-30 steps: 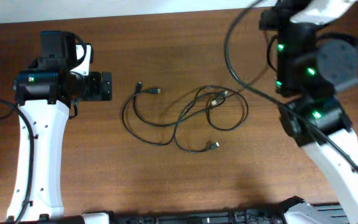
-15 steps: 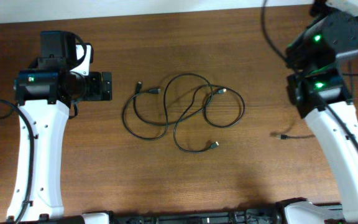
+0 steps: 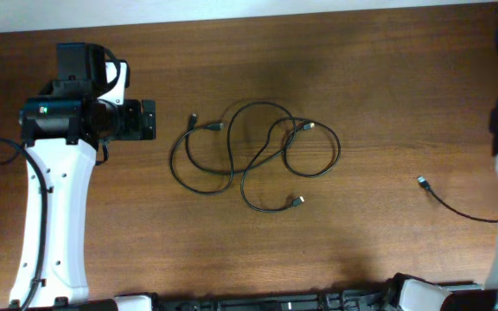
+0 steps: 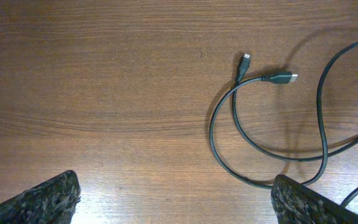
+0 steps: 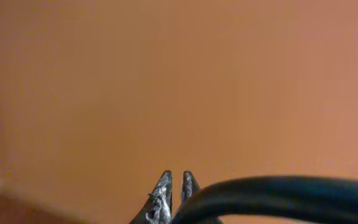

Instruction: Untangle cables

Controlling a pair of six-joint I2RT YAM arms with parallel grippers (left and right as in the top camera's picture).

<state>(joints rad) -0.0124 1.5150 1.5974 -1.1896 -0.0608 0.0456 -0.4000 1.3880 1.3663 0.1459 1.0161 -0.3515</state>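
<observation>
Left claw (image 3: pixel 149 121): wide open, empty. Looped cables (image 3: pixel 258 160) lie on the counter (image 3: pixel 361 86) just ahead of it. Right claw (image 5: pixel 177 182): tips nearly closed on a separate cable (image 3: pixel 444 201), which trails away from it.

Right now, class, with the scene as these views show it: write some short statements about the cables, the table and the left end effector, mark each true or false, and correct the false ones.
1. Several thin black cables lie in loose, overlapping loops near the middle of the table. True.
2. The left end effector is shut on a plug. False: its fingers stand wide apart and hold nothing; it is to the left of the loops.
3. One separate cable lies apart, to the right of the loops. True.
4. The table is white plastic. False: it is brown wood grain.
</observation>
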